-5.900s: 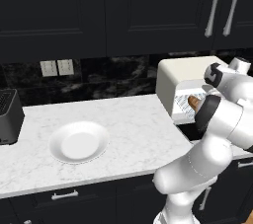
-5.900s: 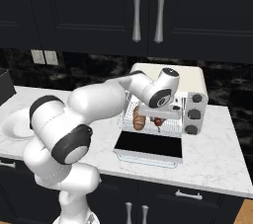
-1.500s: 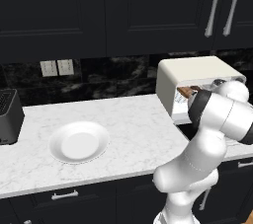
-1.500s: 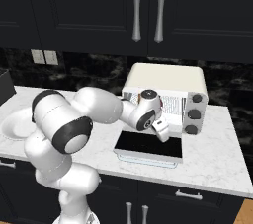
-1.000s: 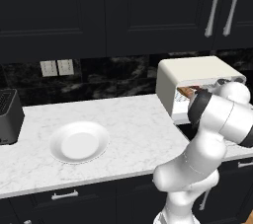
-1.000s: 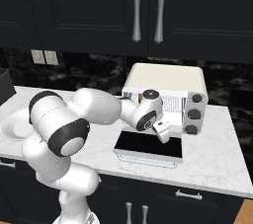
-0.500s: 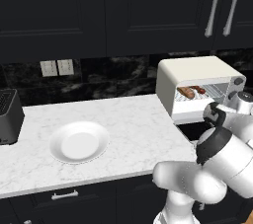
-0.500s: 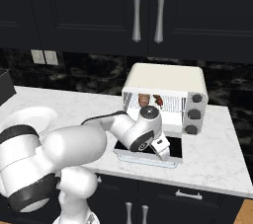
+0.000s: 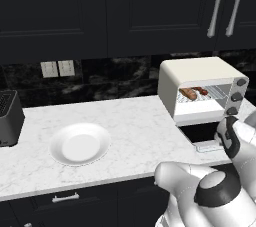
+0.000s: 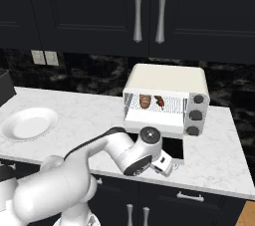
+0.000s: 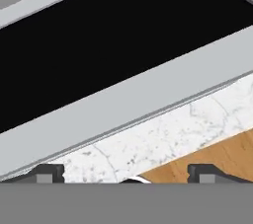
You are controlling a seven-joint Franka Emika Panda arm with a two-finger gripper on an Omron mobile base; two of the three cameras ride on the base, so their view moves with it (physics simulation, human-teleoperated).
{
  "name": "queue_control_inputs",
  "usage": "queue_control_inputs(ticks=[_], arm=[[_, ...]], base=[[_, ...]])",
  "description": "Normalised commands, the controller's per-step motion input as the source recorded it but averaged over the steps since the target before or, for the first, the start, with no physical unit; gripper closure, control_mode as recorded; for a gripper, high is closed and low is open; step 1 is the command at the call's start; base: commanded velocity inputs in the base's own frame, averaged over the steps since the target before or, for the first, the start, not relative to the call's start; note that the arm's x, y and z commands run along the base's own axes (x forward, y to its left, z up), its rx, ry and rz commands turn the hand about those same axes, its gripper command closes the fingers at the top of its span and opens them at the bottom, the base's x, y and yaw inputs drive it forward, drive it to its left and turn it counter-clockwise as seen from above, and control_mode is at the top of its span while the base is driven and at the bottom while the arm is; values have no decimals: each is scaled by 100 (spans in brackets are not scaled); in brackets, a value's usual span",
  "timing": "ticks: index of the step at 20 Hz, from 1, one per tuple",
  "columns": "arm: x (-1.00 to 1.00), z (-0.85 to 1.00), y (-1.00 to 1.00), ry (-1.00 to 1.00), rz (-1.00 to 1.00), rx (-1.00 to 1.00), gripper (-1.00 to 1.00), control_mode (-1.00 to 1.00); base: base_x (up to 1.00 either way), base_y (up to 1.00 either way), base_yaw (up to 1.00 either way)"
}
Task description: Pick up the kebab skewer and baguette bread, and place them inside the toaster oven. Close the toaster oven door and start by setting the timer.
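The cream-white toaster oven stands at the counter's right end. Its dark glass door is folded down flat. On the wire rack inside lie the baguette bread and, beside it, the kebab skewer. My gripper is low at the door's front edge, just past the silver bar handle. It is open, with the tips wide apart and nothing between them.
A white plate sits on the marble counter to the left, and a black slot toaster at the far left. Dark knobs line the oven's right side. Wood floor shows beyond the counter edge.
The arm has swung down from the oven opening to the front edge of the lowered door. The bread and skewer stay on the rack, and the gripper stays open.
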Motion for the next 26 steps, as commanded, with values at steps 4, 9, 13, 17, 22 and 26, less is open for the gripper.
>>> queue_control_inputs(ticks=[4, 9, 13, 17, 22, 26], arm=[[0, 0, 1, 10, 39, -11, -100, -100], [0, -6, 10, 7, 28, -13, -100, -100], [-3, -31, 0, 5, 12, -10, -100, -100], [2, -30, 2, 1, 2, -9, -100, -100], [17, -11, 3, 0, 0, -6, -100, -100], [9, -16, 3, 0, 0, -3, -100, -100]], base=[[0, 0, 0], [0, 0, 0], [0, 0, 0], [0, 0, 0], [0, 0, 0], [0, 0, 0]])
